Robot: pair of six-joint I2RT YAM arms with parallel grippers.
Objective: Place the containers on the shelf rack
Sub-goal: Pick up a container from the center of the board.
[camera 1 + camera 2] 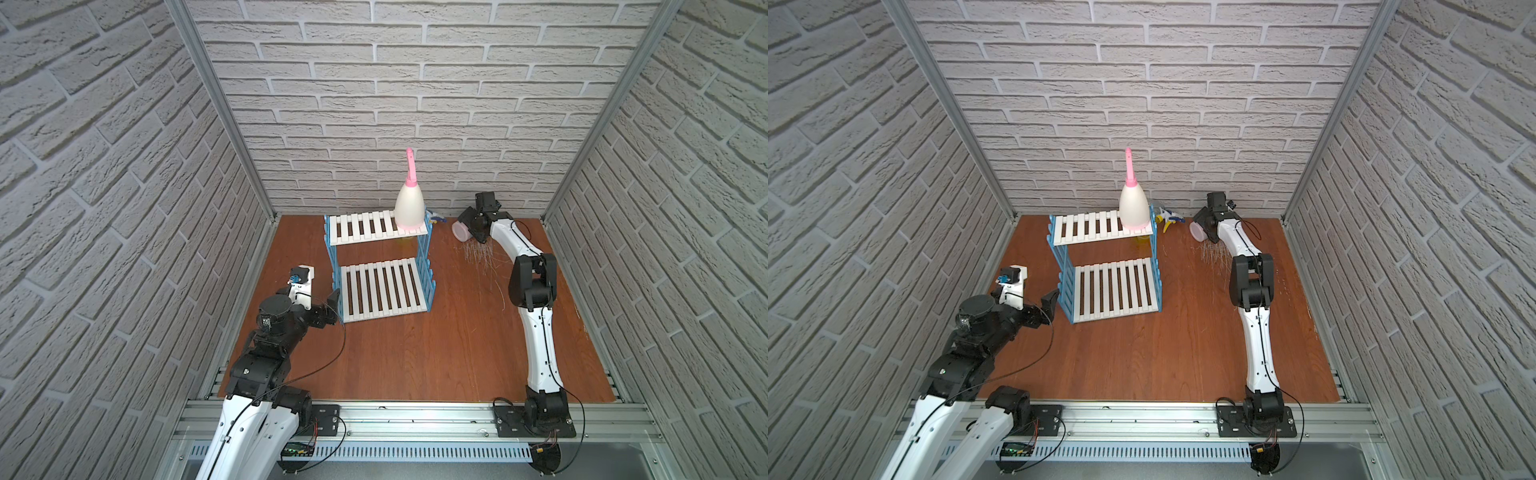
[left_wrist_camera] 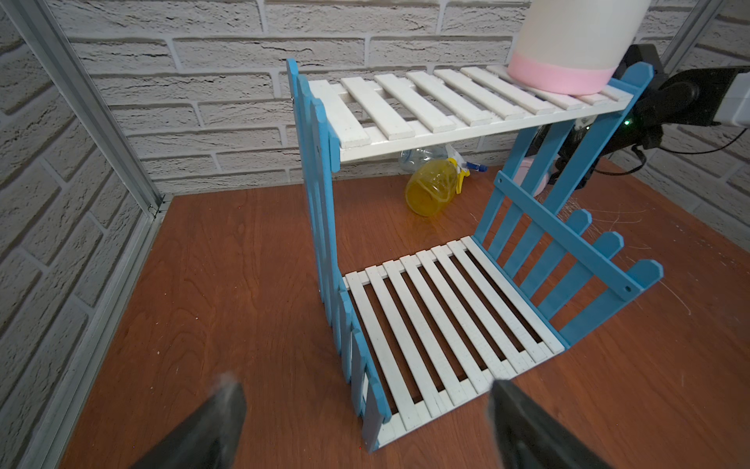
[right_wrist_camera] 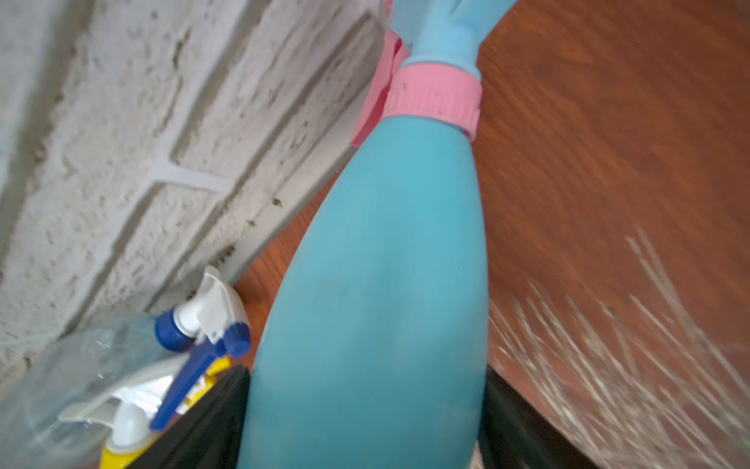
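Toward the far right corner of the counter (image 1: 415,361), close to the back wall, the right hand (image 1: 473,228) straddles the light-blue teardrop bottle (image 3: 373,284). That bottle lies on its side, its flat base turned to the shelf rack (image 1: 384,286) and its pink collar (image 3: 434,99) pointing away from the wrist. The dark fingers (image 3: 511,414) sit on either side of the fat lower belly. They look to be against the plastic, but I cannot tell whether they are pinching it or only flanking it. Taking the widest part, near the base, seems chosen so that the bottle can be swung upright and stood on its base.

The cream teardrop bottle (image 1: 409,208) stands upright on the upper shelf at its right end, tight to the side frame, which leaves the other slats free for more bottles. The lower shelf is bare. On the counter behind the rack, near the back edge, the yellow spray bottle (image 2: 430,191) lies on its side with the clear spray bottle (image 2: 422,156) just behind it. Both are yet to be shelved, and their trigger heads lie just beside the blue bottle, so a careless lift could knock them.

By the rack's left front corner the left hand (image 1: 329,309) hangs spread and empty, pointing at the lower shelf, probably parked clear of the other arm's path.
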